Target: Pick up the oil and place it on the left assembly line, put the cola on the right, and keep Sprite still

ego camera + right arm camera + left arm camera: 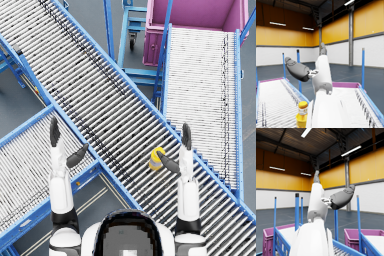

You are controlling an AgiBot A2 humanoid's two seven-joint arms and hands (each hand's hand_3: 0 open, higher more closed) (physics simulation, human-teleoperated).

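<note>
Both hands were raised with the fingers spread and held nothing: the left hand (pixel 59 149) stood at the lower left of the head view, the right hand (pixel 184 152) at the lower right; in each wrist view that arm's own hand (pixel 319 199) (pixel 320 66) pointed up, thumb stuck out to one side, nothing between thumb and fingers. Largest in the frame, the central conveyor (pixel 100 95) ran as a band of grey rollers between blue rails from the upper left corner down to the lower right; the right assembly line (pixel 200 85) lay along the upper right side; the left assembly line (pixel 25 160) filled the lower left, under the left hand; a magenta bin (pixel 200 12) sat at the top right, at the far end of the right line. Smallest, the oil bottle (pixel 157 159) (pixel 302 113), yellow with a yellow cap, stood upright on the central conveyor, right of centre in the lower half, just beside the tip of the right hand's thumb (pixel 167 164); the right wrist view showed it apart from that thumb.
</note>
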